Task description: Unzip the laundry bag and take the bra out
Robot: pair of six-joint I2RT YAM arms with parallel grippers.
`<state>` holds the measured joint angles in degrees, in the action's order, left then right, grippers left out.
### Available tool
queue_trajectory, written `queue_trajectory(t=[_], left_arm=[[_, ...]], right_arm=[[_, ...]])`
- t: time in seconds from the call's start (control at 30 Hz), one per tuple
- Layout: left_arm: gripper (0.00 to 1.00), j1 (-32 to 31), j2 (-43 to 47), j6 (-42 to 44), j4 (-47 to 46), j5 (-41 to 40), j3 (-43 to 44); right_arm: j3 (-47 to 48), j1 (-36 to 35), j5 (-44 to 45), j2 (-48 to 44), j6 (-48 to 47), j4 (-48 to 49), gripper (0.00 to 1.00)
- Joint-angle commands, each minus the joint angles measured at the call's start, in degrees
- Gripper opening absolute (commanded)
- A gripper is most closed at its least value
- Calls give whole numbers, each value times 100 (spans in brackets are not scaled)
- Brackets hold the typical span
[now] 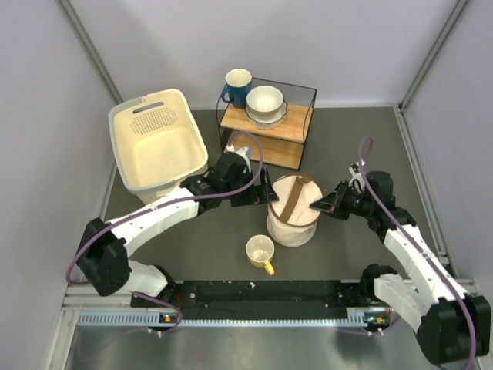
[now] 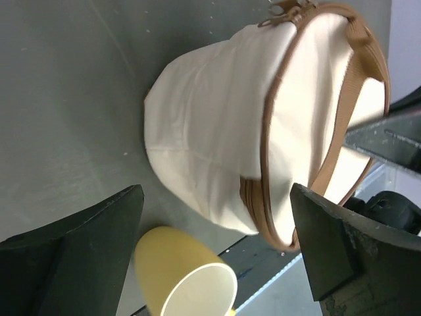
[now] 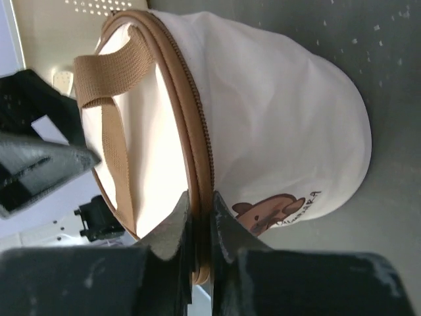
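The cream laundry bag [image 1: 294, 210] with brown strap and trim stands upright mid-table, its zip lid closed. My right gripper [image 3: 202, 209] is shut on the bag's brown zip rim [image 3: 197, 151] at the bag's right side [image 1: 322, 203]. My left gripper [image 1: 260, 193] is open at the bag's left side; in the left wrist view its fingers [image 2: 92, 230] stand wide apart with the bag [image 2: 217, 125] beyond them and nothing held. The zip pulls [image 2: 284, 9] show at the top of the rim. The bra is hidden.
A yellow mug [image 1: 260, 252] stands just in front of the bag, also below my left fingers [image 2: 181, 276]. A cream perforated basket [image 1: 158, 146] sits back left. A wooden shelf with black frame [image 1: 266, 127] holds a blue mug [image 1: 236, 85] and white bowl [image 1: 265, 102].
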<state>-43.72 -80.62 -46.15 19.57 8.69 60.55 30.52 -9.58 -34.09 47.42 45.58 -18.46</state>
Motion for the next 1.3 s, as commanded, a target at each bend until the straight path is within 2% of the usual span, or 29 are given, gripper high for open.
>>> queue_trajectory(t=[0.0, 0.07, 0.1, 0.13, 0.17, 0.2, 0.23, 0.3, 0.37, 0.53, 0.7, 0.73, 0.8, 0.83, 0.87, 0.97, 1.03, 1.07, 1.1, 1.17, 1.2, 1.27], left_arm=[[99, 275, 748, 790, 415, -333, 255], [99, 530, 960, 1395, 372, -140, 220], [99, 1019, 960, 1468, 494, 43, 229], [98, 1267, 978, 1547, 408, 367, 177], [98, 1487, 987, 1626, 268, 1171, 106], [97, 1785, 995, 1696, 110, 1518, -34], [97, 1849, 978, 1810, -188, 1913, -78], [96, 1868, 847, 2100, -156, 2652, 34], [95, 1868, 496, 2215, -24, 3311, 149], [95, 1718, -24, 2374, 266, 3552, 422], [96, 1622, -278, 2216, -5, 3579, 536], [96, 1622, -348, 2216, -41, 3570, 589], [96, 1622, -594, 2155, -251, 3570, 729], [95, 1622, -708, 2093, -322, 3761, 773], [92, 1613, -823, 1980, -383, 3859, 895], [86, 1516, -1148, 1847, -463, 3825, 1063], [81, 1472, -1272, 1715, -516, 3676, 1081], [72, 1455, -1281, 1593, -533, 3510, 1073], [68, 1437, -1290, 1531, -533, 3447, 1072], [57, 1402, -1272, 1355, -700, 3394, 1020], [40, 1376, -1272, 1320, -753, 3376, 1002], [14, 1340, -1281, 1171, -823, 3289, 976]], right_arm=[[743, 18, -490, 873, -1014, 519, 0], [1191, 18, -1001, 1337, -1566, 449, 0], [1341, 18, -1482, 1497, -1761, 387, 0], [1664, 27, -1696, 1655, -1972, 47, 0], [1841, 18, -1898, 1839, -2453, -156, 0], [1982, 18, -2205, 2120, -2658, -341, 0], [2227, 18, -2312, 2253, -2843, -604, 0], [2353, 18, -2671, 2525, -3317, -633, 0], [2484, 18, -2647, 2728, -3599, -789, 0], [2731, 27, -2919, 3177, -3925, -1054, 0], [2696, 18, -3472, 3116, -4180, -1072, 0], [2696, 9, -3369, 3107, -4163, -1081, 0], [2678, 0, -3045, 3080, -4014, -1098, 19], [2678, 9, -2912, 3072, -3952, -1116, 37], [2669, 1, -2719, 3046, -3760, -1116, 63], [2503, 0, -1815, 2739, -3338, -1081, 81], [2213, 0, -927, 2265, -2935, -1028, 85], [2099, 0, -663, 2080, -2819, -1028, 87], [1872, 9, -130, 1626, -2679, -1020, 88], [1590, -8, 278, 1088, -2196, -941, 94], [1301, -8, 619, 824, -2003, -897, 96], [1080, -26, 920, 51, -1484, -905, 99]])
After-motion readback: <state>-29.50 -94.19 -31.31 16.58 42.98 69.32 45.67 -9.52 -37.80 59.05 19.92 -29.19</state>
